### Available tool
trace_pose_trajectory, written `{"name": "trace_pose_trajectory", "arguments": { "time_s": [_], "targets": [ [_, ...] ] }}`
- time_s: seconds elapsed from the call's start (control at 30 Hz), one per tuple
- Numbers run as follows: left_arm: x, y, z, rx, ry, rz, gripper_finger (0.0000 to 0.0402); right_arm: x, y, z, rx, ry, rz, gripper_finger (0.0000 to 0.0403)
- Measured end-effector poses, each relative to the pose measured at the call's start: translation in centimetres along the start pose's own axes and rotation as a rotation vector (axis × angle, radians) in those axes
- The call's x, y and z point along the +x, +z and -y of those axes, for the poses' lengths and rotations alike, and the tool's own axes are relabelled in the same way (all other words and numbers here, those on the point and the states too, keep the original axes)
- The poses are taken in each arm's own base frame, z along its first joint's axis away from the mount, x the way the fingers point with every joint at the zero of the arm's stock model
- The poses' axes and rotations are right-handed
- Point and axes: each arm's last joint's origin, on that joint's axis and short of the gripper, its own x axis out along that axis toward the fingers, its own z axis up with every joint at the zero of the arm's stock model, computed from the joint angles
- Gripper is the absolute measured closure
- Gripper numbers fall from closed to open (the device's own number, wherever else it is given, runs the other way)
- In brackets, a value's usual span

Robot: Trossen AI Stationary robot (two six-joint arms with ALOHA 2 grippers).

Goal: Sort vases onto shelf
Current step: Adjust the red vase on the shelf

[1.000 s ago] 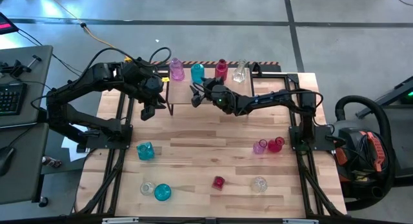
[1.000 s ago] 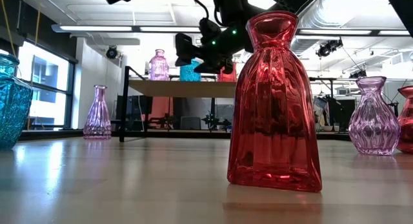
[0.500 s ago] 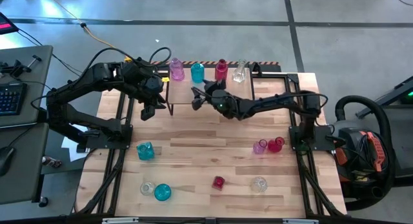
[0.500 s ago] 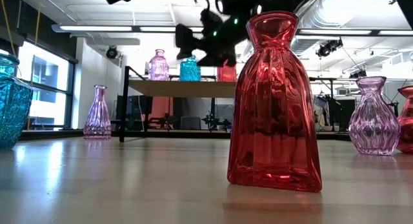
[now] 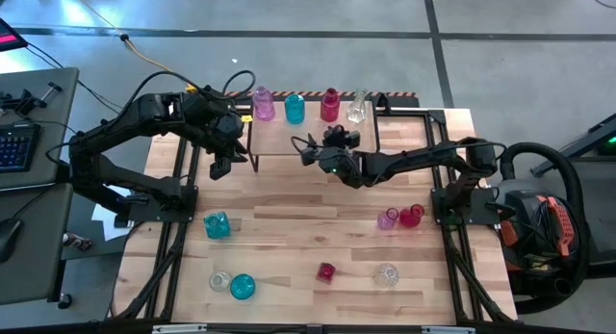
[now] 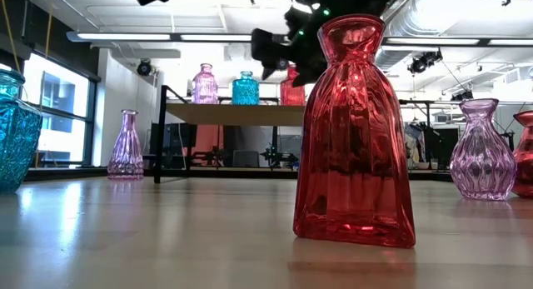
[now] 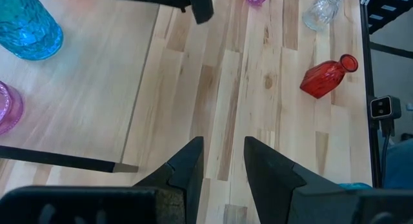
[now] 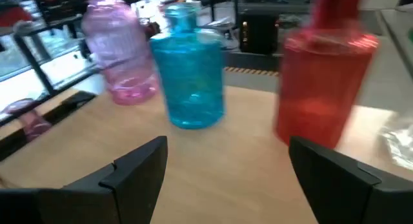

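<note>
The shelf (image 5: 289,132) stands at the table's far edge with a pink vase (image 5: 263,103), a teal vase (image 5: 295,108), a red vase (image 5: 330,103) and a clear vase (image 5: 358,106) in a row along its far side. My right gripper (image 5: 308,147) hovers open and empty over the shelf's near side; in its wrist view its fingers (image 8: 135,166) frame the teal vase (image 8: 190,72) from a distance. My left gripper (image 5: 219,163) hangs beside the shelf's left end, slightly open (image 7: 222,166), holding nothing.
Several vases stand on the tabletop: a teal one (image 5: 218,224) at the left, a clear one (image 5: 220,279) and a teal one (image 5: 242,287) near the front, a red one (image 5: 325,272), a clear one (image 5: 386,274), and a pink (image 5: 387,218) and red (image 5: 411,215) pair at the right.
My right gripper has drawn back from the shelf's left part toward the table's right edge, rising a little. It has rolled and swung round to face the vases on the shelf's far side, and its fingers stay open. The vases have not moved.
</note>
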Motion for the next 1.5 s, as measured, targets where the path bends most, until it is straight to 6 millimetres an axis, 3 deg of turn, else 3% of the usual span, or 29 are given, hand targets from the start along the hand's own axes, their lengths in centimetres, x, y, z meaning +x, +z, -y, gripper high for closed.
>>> {"name": "trace_pose_trajectory", "arguments": {
  "time_s": [0.3,0.43,0.6,1.0,1.5],
  "targets": [
    [0.0,0.0,0.0,0.000,0.000,0.001,0.0298,-5.0,-2.0,1.8,0.016,-0.017,0.068,0.0091],
    [0.0,0.0,0.0,0.000,0.000,0.001,0.0298,-6.0,-3.2,2.5,0.028,-0.036,0.089,0.0091],
    [0.0,0.0,0.0,0.000,0.000,0.001,0.0298,-4.8,-3.1,2.9,0.055,-0.042,0.129,0.0091],
    [0.0,0.0,0.0,0.000,0.000,0.001,0.0298,0.2,0.2,5.1,-0.037,0.038,0.164,0.0091],
    [0.0,0.0,0.0,0.000,0.000,0.001,0.0298,2.6,2.0,7.0,-0.072,0.044,0.225,0.0091]
  ]
}}
